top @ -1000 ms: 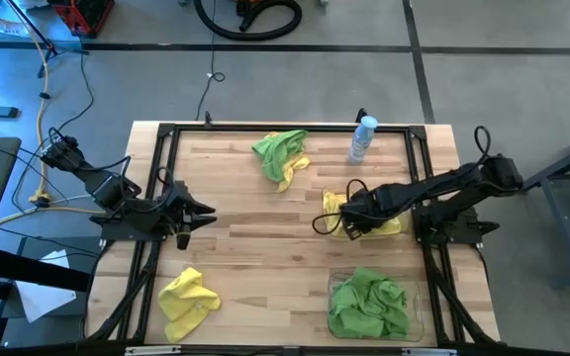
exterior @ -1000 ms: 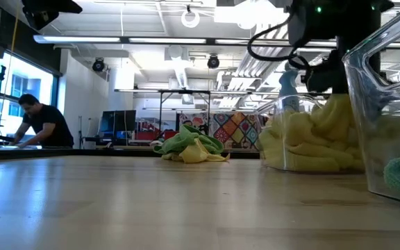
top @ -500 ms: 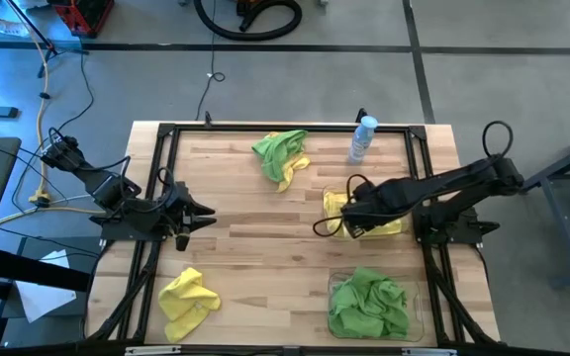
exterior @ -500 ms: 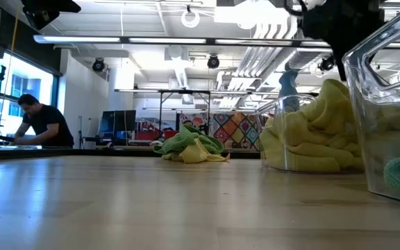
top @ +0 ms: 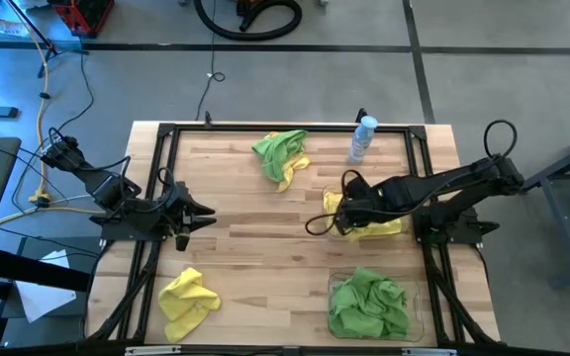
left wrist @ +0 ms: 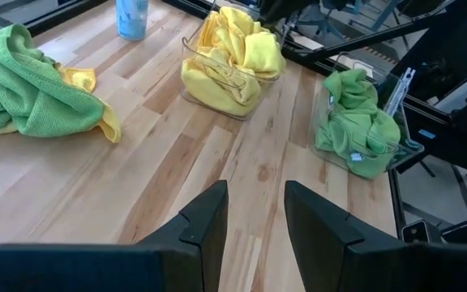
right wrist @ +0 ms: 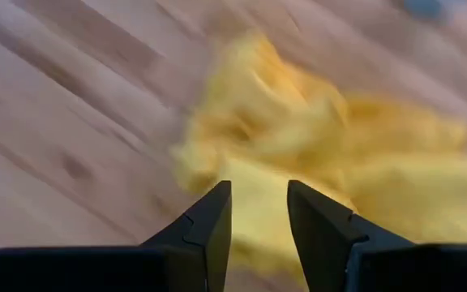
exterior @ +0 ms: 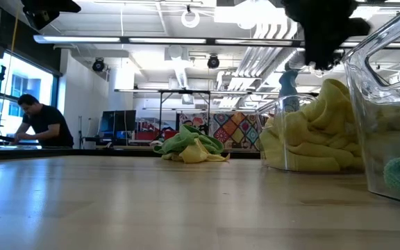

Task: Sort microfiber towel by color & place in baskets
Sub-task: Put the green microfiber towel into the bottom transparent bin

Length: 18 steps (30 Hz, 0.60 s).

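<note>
A clear basket [exterior: 275,114] at the right holds bunched yellow microfiber towels [top: 372,220]. My right gripper [right wrist: 258,215] hangs open above them, pointing steeply down, with nothing between its fingers. A second basket [top: 420,297] near the front right holds green towels [top: 368,307]. A green towel lies over a yellow one in a loose heap [top: 283,156] on the far middle of the table. One yellow towel [top: 188,302] lies at the near left. My left gripper [left wrist: 254,219] waits open at the left, raised above bare wood.
A small light blue bottle [top: 363,138] stands at the far right, just beyond the yellow basket. A black metal frame [top: 166,138] borders the table. Bare wood lies across the middle. A person [exterior: 40,125] stands far behind the table.
My right gripper has risen out of the yellow basket, tipped steeper and drifted a little toward the table's left. The yellow towel it was down on stays in the basket, with one fold now standing up in a peak.
</note>
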Available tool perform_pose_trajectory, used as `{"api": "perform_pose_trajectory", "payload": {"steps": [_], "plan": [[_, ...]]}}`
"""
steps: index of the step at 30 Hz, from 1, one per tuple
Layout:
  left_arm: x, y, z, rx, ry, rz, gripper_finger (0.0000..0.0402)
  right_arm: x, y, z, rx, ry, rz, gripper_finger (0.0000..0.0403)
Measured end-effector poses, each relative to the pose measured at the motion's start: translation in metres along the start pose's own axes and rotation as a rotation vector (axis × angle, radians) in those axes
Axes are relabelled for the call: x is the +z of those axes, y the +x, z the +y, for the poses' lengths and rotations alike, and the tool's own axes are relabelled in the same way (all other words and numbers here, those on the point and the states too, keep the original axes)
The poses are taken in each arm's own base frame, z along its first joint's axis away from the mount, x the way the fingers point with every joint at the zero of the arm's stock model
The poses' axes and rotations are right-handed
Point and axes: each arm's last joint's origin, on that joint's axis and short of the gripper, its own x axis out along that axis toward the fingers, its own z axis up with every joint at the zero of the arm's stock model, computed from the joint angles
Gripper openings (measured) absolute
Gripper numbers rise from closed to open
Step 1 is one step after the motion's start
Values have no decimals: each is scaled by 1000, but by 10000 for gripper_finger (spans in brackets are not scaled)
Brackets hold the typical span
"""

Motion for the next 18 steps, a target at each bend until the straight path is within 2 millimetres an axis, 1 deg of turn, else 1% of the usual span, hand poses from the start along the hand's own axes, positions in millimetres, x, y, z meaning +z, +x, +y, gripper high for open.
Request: {"api": "perform_pose_trajectory", "payload": {"steps": [5, 10, 14, 18], "plan": [[1, 0, 1, 33, 0, -30, 113, 23, 2, 13, 142, -129, -155, 120], [3, 1, 3, 79, -5, -66, 113, 58, 3, 18, 252, -202, -327, 136], [4, 2, 5, 101, -13, -77, 113, 89, 4, 12, 297, -259, -453, 172], [6, 3, 7, 120, -23, -84, 113, 118, 10, 8, 360, -343, -555, 223]]}}
